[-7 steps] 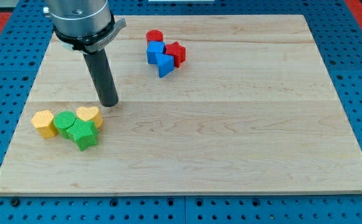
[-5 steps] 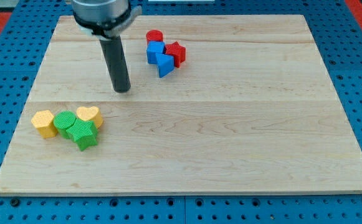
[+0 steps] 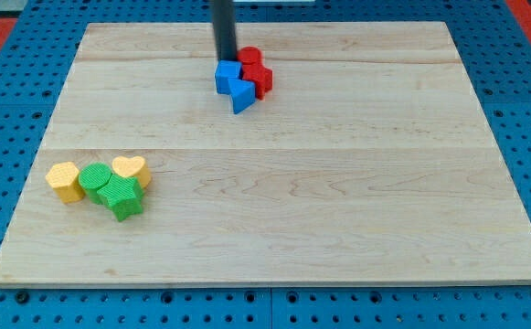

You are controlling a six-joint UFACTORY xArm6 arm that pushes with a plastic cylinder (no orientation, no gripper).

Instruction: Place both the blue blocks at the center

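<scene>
- Camera view gives you the wooden table (image 3: 338, 183) on a blue pegboard base (image 3: 9, 119), with two separate clusters of blocks on it.
- You have no gripper on this arm; it ends in a dark rod (image 3: 224, 27) coming down from the view's top edge.
- My tip (image 3: 228, 60) stands at the top of the upper cluster, just above the blue cube (image 3: 227, 77) and touching or nearly touching it; you cannot tell which.
- The blue wedge-like block (image 3: 240, 95) lies against the cube's lower right side. Both blue blocks sit in the upper middle of the table, above its center.
- A red cylinder (image 3: 250, 57) is just to the right of the tip; a red star (image 3: 260, 79) touches the blue blocks on their right.
- Near the view's lower left you see a yellow hexagon-like block (image 3: 64, 180), a green cylinder (image 3: 94, 180), a yellow heart (image 3: 131, 169) and a green star (image 3: 122, 197), packed together and well apart from the tip.
</scene>
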